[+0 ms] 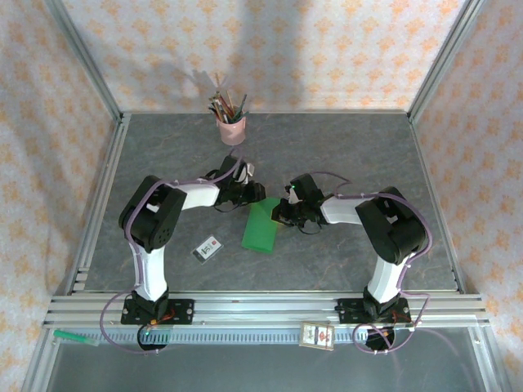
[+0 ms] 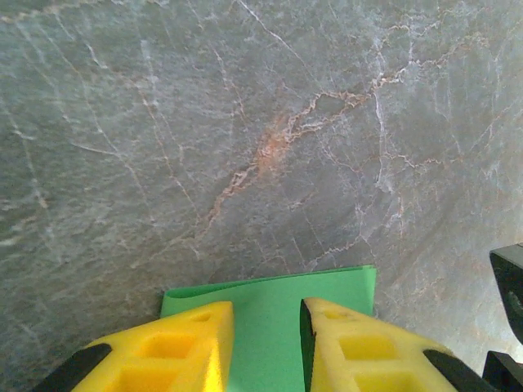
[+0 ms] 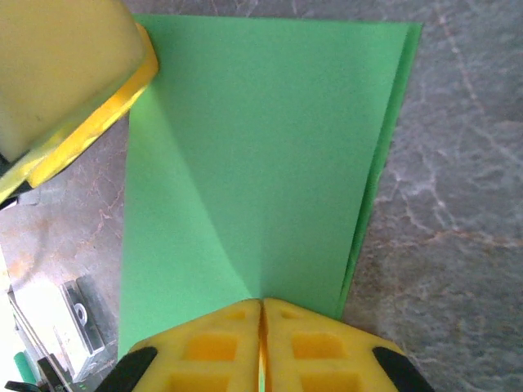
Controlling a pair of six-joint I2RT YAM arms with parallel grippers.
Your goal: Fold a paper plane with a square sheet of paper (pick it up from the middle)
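Observation:
The square sheet of paper (image 1: 263, 224) is bright green and lies folded in half on the grey table between the two arms. My left gripper (image 1: 252, 194) stands over its far end. In the left wrist view its yellow fingers (image 2: 176, 343) are apart with the green paper (image 2: 270, 286) flat beneath them and nothing pinched; the left gripper (image 2: 267, 314) is open. My right gripper (image 3: 261, 300) is shut on the paper's (image 3: 261, 147) right edge, and a soft crease fans out from its tips. A left finger (image 3: 65, 73) rests at the paper's far corner.
A pink cup of pens (image 1: 232, 122) stands at the back centre. A small white dark-bordered card (image 1: 207, 247) lies left of the paper. Another card (image 1: 317, 335) sits on the front rail, and a green stick (image 1: 78, 336) lies at the front left. Metal frame posts border the table.

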